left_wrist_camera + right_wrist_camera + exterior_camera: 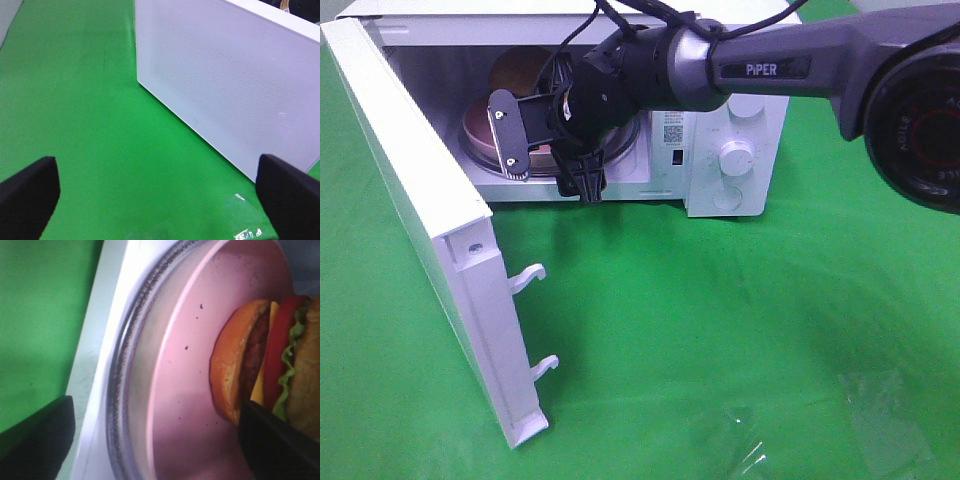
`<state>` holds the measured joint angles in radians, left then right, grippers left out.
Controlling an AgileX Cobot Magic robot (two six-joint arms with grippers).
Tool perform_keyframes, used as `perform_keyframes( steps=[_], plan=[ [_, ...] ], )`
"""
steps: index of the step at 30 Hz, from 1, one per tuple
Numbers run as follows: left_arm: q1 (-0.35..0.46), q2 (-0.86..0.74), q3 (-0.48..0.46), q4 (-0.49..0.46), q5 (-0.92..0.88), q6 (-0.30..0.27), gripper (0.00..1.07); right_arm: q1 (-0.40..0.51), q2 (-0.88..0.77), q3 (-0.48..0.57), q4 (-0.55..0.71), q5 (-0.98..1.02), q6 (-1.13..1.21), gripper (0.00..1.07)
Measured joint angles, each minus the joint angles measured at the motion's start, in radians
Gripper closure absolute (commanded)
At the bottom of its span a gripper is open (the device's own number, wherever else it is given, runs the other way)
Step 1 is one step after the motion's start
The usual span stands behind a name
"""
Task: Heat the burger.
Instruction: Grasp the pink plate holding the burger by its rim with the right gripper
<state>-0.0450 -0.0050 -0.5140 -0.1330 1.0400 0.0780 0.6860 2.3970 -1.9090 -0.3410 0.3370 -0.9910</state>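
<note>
The burger [516,70] [265,365] has a golden-brown bun, lettuce, tomato and cheese. It sits on a pink plate [474,126] [200,335] on the glass turntable [127,370] inside the open white microwave [735,150]. My right gripper [548,155] [155,445] reaches into the microwave mouth with its jaws wide apart and the near rim of the pink plate between them. One finger [280,445] lies beside the burger, the other [35,440] is outside the front sill. My left gripper [160,195] is open over the green cloth, facing the outer face of the microwave door [230,85]. It does not show in the high view.
The microwave door [420,200] stands swung out to the left, with two latch hooks [527,280] on its edge. The control knob [734,155] is on the right panel. Green cloth covers the table, and clear plastic film [800,430] lies at the front right.
</note>
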Motion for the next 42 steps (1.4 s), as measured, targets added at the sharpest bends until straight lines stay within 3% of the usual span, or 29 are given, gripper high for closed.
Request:
perform_keyframes(
  steps=[3,8,10,11,12,13,14,15,19,26,42],
  plan=[
    [0.000,0.000,0.000,0.001,0.000,0.000,0.06,0.000,0.007,-0.009,0.001,0.001,0.000,0.25],
    [0.000,0.000,0.000,0.010,0.000,0.000,0.06,0.000,0.037,-0.043,0.021,-0.002,0.001,0.38],
    [0.000,0.000,0.000,0.017,0.000,0.000,0.06,0.000,0.046,-0.045,0.027,-0.017,0.002,0.49],
    [0.000,0.000,0.000,0.017,0.000,0.000,0.06,0.000,0.046,-0.045,0.027,-0.017,0.002,0.49],
    [0.000,0.000,0.000,0.018,0.000,0.000,0.06,0.000,0.049,-0.045,0.032,-0.017,0.002,0.58],
    [0.000,0.000,0.000,0.018,0.000,0.000,0.06,0.000,0.049,-0.045,0.032,-0.017,0.002,0.58],
    [0.000,0.000,0.000,0.019,0.000,0.000,0.06,0.000,0.049,-0.045,0.051,-0.011,0.004,0.67],
    [0.000,0.000,0.000,0.019,0.000,0.000,0.06,0.000,0.049,-0.045,0.051,-0.011,0.004,0.67],
    [0.000,0.000,0.000,0.022,0.000,0.000,0.06,0.005,0.058,-0.045,0.084,-0.002,0.005,0.86],
    [0.000,0.000,0.000,0.022,0.000,0.000,0.06,0.023,0.061,-0.043,0.096,-0.002,0.014,1.07],
    [0.000,0.000,0.000,0.022,0.000,0.000,0.06,0.027,0.061,-0.042,0.099,0.003,0.011,1.07]
  ],
)
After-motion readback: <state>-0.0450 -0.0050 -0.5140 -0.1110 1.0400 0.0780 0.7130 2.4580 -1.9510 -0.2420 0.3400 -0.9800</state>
